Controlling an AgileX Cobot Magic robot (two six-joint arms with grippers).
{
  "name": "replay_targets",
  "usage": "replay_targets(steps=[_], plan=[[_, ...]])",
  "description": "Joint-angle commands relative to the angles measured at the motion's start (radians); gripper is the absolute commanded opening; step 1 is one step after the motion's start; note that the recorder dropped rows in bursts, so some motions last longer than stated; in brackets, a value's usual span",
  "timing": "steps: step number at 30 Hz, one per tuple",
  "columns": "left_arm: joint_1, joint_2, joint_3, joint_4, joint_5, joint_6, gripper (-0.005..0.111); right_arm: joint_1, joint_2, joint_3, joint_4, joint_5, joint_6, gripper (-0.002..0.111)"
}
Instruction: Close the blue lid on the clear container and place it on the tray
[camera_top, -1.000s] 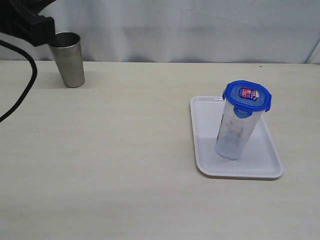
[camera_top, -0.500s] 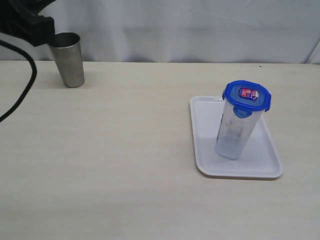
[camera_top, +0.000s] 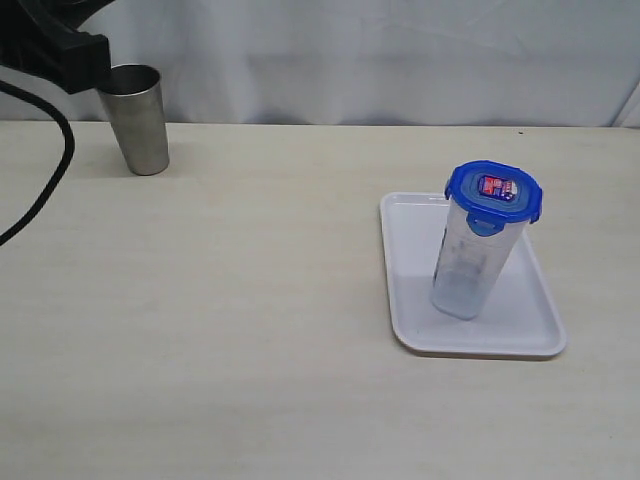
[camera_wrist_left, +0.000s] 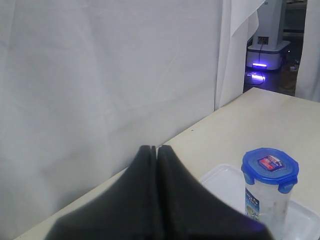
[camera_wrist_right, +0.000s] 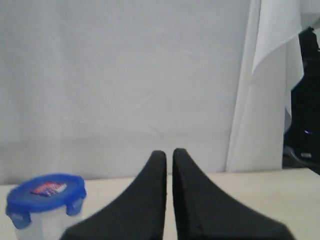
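- No word or number can be read anywhere.
- The sticker (camera_top: 497, 187) on top of the blue lid (camera_top: 492, 204) shows red and blue patches; its print is too small to read.
- Below the lid, the clear container (camera_top: 468, 272) bears faint markings, also illegible.

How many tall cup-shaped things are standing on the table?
2. A shiny steel cup stands back left on the table; a clear plastic container with a round blue lid stands on the white tray at right. None seem hidden.
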Motion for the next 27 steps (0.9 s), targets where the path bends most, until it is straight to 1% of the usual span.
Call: replay_targets(steps=[1, 9, 18, 27], plan=[[0.0, -0.003, 0.006, 0.0, -0.001, -0.008, 0.0, -0.02, -0.004, 0.019, -0.017, 0.152, -0.052, 0.005], [0.0, -0.003, 0.006, 0.0, -0.001, -0.008, 0.0, -0.02, -0.004, 0.019, -0.023, 0.381, -0.11, 0.005], [0.0, -0.003, 0.006, 0.0, 0.007, -0.008, 0.0, -0.02, -0.004, 0.019, -0.019, 0.379, -0.058, 0.005], [0.0, -0.003, 0.006, 0.0, 0.007, -0.008, 0.0, -0.02, -0.004, 0.019, -0.019, 0.379, -0.058, 0.005]])
